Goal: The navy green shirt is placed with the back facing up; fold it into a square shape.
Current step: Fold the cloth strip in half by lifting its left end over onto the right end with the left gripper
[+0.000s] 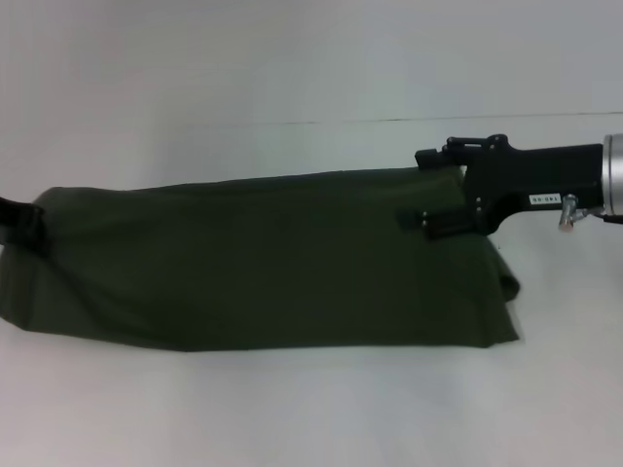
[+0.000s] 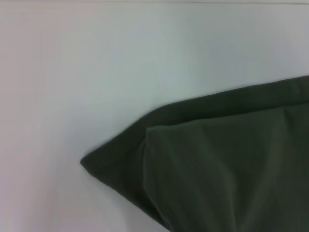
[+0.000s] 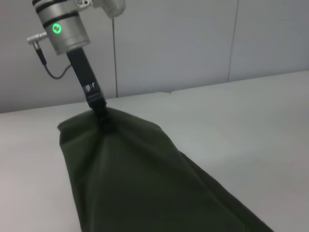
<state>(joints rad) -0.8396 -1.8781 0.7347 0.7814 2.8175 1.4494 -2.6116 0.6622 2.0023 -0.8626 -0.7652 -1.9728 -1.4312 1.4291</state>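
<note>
The navy green shirt [image 1: 253, 263] lies as a long folded band across the white table, running from far left to right. My left gripper [image 1: 21, 219] is at the band's left end. In the right wrist view, the left gripper [image 3: 102, 120] is shut on a pinched-up peak of the shirt [image 3: 135, 179]. My right gripper [image 1: 428, 190] is at the band's upper right corner, over the cloth's edge. The left wrist view shows a folded corner of the shirt [image 2: 217, 169] resting on the table.
The bare white table [image 1: 292, 418] surrounds the shirt, with a seam line [image 1: 389, 121] behind it. A grey panelled wall [image 3: 193, 43] stands beyond the table's far end. Nothing else lies on the table.
</note>
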